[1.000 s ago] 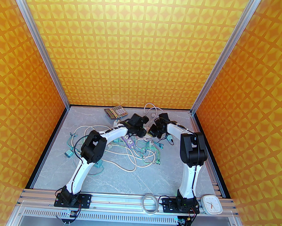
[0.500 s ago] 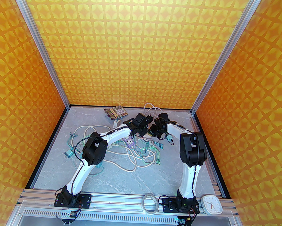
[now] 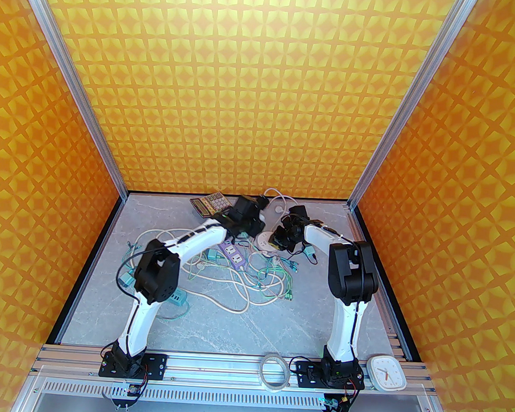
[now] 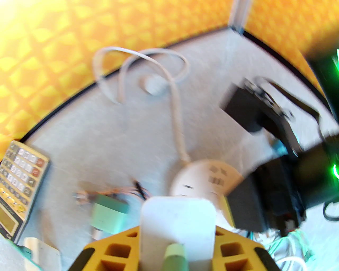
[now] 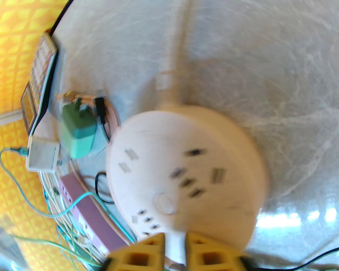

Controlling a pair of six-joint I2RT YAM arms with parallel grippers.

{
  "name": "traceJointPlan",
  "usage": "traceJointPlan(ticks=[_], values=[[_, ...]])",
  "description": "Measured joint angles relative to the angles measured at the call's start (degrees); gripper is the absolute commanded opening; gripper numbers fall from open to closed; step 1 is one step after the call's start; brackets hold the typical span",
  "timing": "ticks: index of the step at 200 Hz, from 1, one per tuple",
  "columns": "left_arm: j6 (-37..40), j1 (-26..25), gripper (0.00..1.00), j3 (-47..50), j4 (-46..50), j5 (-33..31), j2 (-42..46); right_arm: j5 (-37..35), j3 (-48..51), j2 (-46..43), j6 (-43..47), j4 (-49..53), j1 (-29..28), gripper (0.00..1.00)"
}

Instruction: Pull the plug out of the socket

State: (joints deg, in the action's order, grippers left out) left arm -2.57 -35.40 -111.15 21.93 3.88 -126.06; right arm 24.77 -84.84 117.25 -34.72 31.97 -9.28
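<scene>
Tangled cables (image 3: 253,286) and a purple strip (image 3: 234,255) cluttered the table's (image 3: 276,331) middle, a calculator (image 3: 212,203) sat by the far edge, and the left arm (image 3: 195,240) and right arm (image 3: 320,238) flanked the socket (image 3: 265,240) closely, while the near edge lay open.

Walls (image 3: 263,93) are orange with a yellow star pattern, table (image 3: 277,326) is grey marble. Socket (image 5: 185,169) and plug (image 4: 177,222) white, strip (image 3: 232,254) purple, adapter (image 5: 78,132) two-tone green, calculator (image 4: 18,182) gold-ish with grey keys.
</scene>
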Motion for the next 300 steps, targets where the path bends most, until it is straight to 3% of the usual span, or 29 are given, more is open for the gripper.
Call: traceJointPlan(ticks=[25, 58, 76, 142, 147, 156, 171, 194, 206, 214, 263, 300], values=[[-2.6, 2.5, 0.00, -3.6, 0.0, 1.8, -2.1, -1.9, 0.3, -4.9, -0.2, 0.3, 0.1, 0.66], [-5.8, 3.4, 0.04, -10.0, -0.7, 4.7, -8.5, -5.4, 3.4, -14.9, -0.8, -1.0, 0.4, 0.78], [-7.8, 3.4, 0.04, -15.2, -0.9, 6.7, -14.0, -7.3, 5.8, -19.2, -1.2, -2.2, 0.5, 0.98], [-16.7, 3.4, 0.13, -22.7, -4.3, 11.1, -26.1, -11.4, 11.4, -23.6, -1.0, -2.8, 0.5, 0.98], [-17.4, 3.4, 0.19, -23.3, -4.7, 11.3, -26.7, -11.6, 11.5, -23.6, -1.0, -2.8, 0.5, 0.99], [-18.6, 3.4, 0.39, -24.0, -5.3, 11.5, -27.4, -11.6, 11.7, -23.6, -1.0, -2.8, 0.5, 0.98], [-20.3, 3.5, 0.60, -24.5, -6.7, 11.9, -27.7, -11.8, 11.7, -23.6, -1.0, -2.8, 0.5, 0.98], [-22.4, 3.5, 0.83, -24.6, -7.9, 12.2, -27.7, -12.1, 11.7, -23.6, -1.0, -2.8, 0.5, 0.98], [-22.6, 3.5, 0.89, -24.4, -8.3, 12.2, -27.6, -12.4, 11.8, -23.7, -1.0, -2.8, 0.5, 0.98], [-22.7, 3.5, 1.00, -23.6, -8.7, 12.2, -27.2, -12.7, 11.9, -23.8, -1.0, -2.8, 0.5, 0.98], [-20.7, 3.5, 0.99, -21.2, -6.3, 10.6, -20.6, -14.3, 13.5, -26.2, -0.9, -2.6, 0.5, 0.98], [-16.8, 3.5, 0.99, -17.9, -4.2, 6.6, -8.5, -17.5, 15.3, -30.3, 0.1, -1.9, 0.5, 0.98]])
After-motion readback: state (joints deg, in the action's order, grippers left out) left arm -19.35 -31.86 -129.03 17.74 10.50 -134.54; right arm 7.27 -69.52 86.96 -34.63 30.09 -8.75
